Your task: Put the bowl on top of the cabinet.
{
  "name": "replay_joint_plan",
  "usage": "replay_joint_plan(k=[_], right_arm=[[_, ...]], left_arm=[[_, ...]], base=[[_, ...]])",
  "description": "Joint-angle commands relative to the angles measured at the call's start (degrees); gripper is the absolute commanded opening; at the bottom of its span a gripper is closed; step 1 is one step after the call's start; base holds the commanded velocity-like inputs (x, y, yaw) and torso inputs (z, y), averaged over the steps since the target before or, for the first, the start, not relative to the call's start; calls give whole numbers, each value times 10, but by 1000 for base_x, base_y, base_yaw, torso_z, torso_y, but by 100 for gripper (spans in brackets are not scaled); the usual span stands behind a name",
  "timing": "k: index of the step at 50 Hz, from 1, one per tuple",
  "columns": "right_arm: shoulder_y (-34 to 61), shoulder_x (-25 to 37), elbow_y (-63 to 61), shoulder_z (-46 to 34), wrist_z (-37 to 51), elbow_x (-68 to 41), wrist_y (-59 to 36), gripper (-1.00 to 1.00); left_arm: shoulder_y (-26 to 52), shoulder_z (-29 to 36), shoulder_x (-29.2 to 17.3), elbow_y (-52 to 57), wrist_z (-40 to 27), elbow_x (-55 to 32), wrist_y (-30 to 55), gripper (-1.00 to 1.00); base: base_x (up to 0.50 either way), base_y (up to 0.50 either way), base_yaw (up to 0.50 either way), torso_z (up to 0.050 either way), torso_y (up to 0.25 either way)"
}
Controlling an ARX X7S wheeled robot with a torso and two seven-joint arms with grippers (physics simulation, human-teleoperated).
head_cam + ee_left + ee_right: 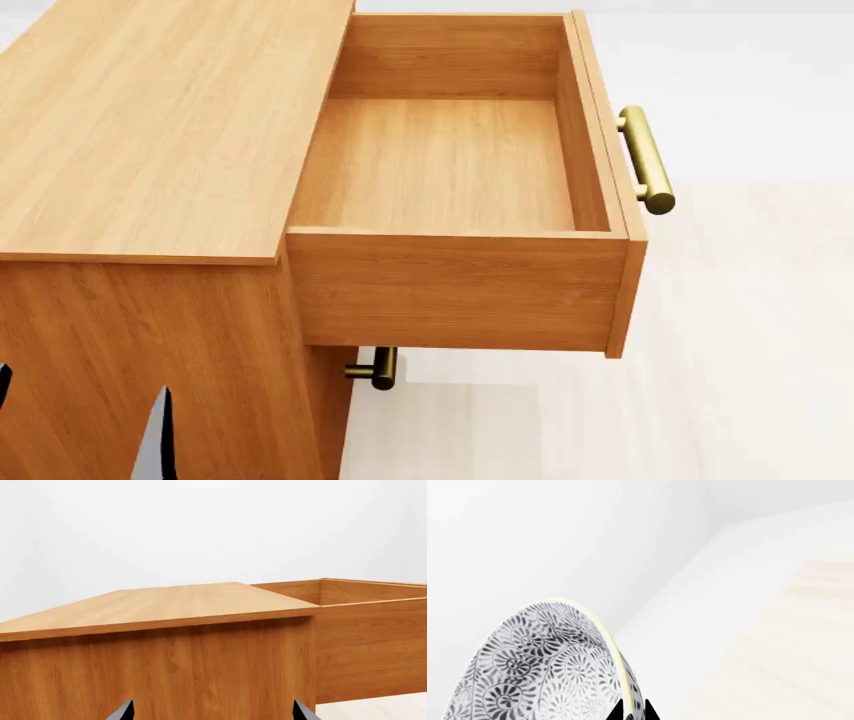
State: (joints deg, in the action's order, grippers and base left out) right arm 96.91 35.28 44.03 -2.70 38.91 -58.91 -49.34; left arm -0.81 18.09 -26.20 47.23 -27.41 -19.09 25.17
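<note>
Two dark fingertips of my left gripper [212, 711] poke into the left wrist view, set well apart with nothing between them, facing the side panel of the cabinet [167, 665]. From the head camera I look down on the cabinet's flat top [147, 130], which is bare wood with visible grain, and on its upper drawer [447, 165], pulled fully out, with a brass bar handle [646, 160] on its front. A second brass handle [378, 369] shows lower down, beneath the open drawer. In the right wrist view the bowl [534, 670] fills the lower corner, tilted up on edge so I see its patterned inside and thin yellowish rim against a pale background. My right gripper [632, 711] has its two dark tips pinched closely on that rim, one on each side of the bowl's wall. The bowl does not appear in the head view.
</note>
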Motion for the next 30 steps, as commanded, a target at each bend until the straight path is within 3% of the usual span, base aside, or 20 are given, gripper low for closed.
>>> replay_joint_plan(k=[1,9,18,30], right_arm=[[186,-97,260,-68,-126,78,68,-100],[213,-164,309,-16,-153,149,84,-100],[208,-227,309,158,-152,337,51,-100],[216,-298,310,307,-215,535,-2,-100]], left_arm=[[-1,-32,5,23,5,-4,17,100],[-1,-40,2,33,2,-13,21,100],[-4,-62,-5,46,-2,-35,22,100],[-4,-69,-8,53,-6,-47,22,100]], base=[[0,0,0,0,0],[0,0,0,0,2],[0,0,0,0,0],[0,0,0,0,0]])
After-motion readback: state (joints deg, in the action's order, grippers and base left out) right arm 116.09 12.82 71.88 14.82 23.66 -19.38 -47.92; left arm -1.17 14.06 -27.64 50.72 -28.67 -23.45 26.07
